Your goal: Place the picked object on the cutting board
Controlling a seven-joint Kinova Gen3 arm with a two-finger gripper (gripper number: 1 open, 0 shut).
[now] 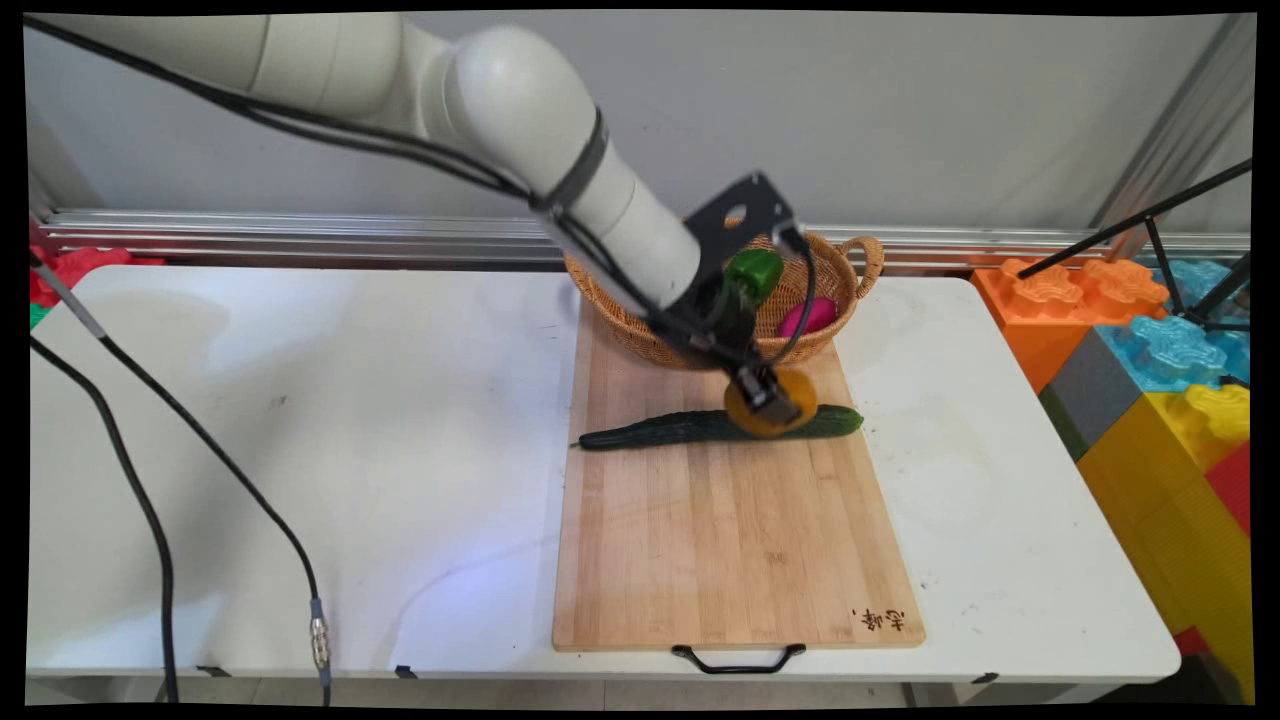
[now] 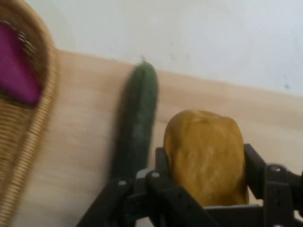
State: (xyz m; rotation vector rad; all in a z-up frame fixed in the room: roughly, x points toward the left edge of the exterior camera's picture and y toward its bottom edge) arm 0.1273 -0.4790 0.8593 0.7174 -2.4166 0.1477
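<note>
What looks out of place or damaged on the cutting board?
Nothing stands out. The cucumber lies whole across the cutting board, the basket stands upright, and the gripper holds a yellow fruit firmly.

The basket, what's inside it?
Inside the basket you can see a green pepper-like thing and a pink thing. The arm covers the basket's left part, so anything lying there is hidden.

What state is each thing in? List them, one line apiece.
gripper: shut on the yellow fruit, above the board.
yellow fruit: held between the fingers, over the cucumber.
cucumber: lying flat across the cutting board.
cutting board: flat on the table.
basket: upright at the board's far end.
pink item: inside the basket.
green item: in the basket, partly hidden.
</note>
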